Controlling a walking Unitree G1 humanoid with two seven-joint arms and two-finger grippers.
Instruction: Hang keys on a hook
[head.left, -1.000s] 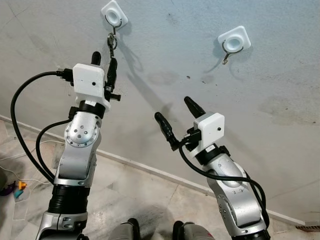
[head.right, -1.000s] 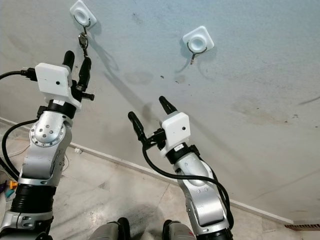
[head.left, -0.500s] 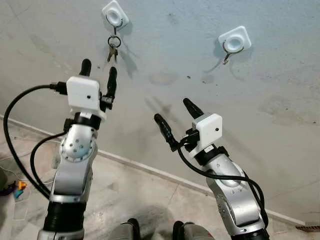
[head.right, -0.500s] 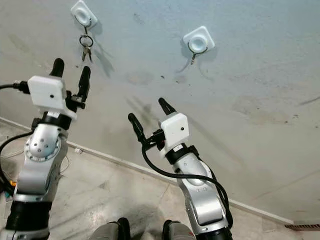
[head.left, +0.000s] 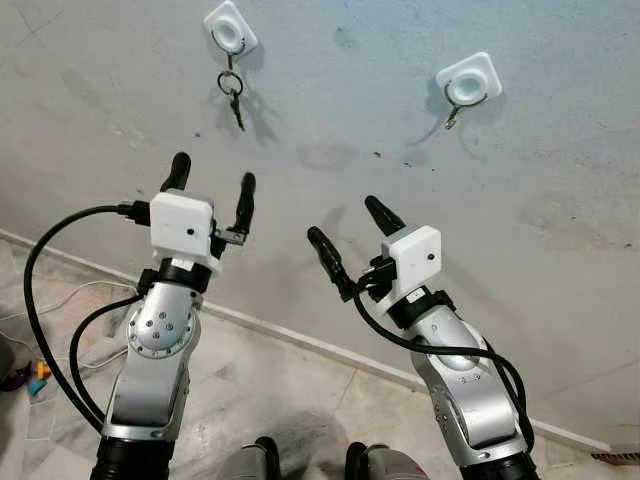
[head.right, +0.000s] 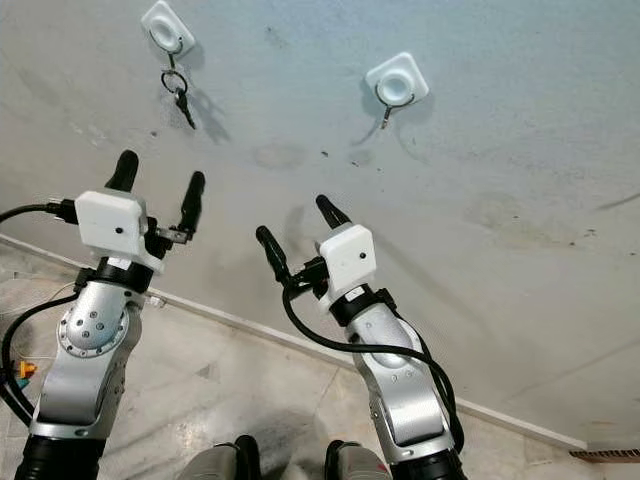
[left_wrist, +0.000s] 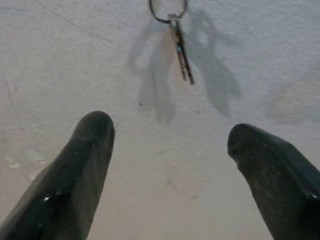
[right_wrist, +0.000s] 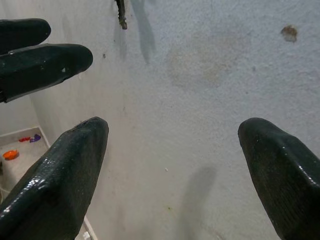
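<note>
Grey wall (head.left: 560, 150), keys (head.left: 234, 98) on hook (head.left: 229, 30), marked.

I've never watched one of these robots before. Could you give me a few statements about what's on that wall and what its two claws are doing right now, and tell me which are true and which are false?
1. The keys hang from the left hook on the wall. True.
2. The left gripper is clamped on the keys. False: it is open, below them and apart from them.
3. The right hook also carries a bunch of keys. False: nothing hangs from it.
4. The right gripper is open and holds nothing. True.
5. Two white hook mounts are fixed to the wall. True.
</note>
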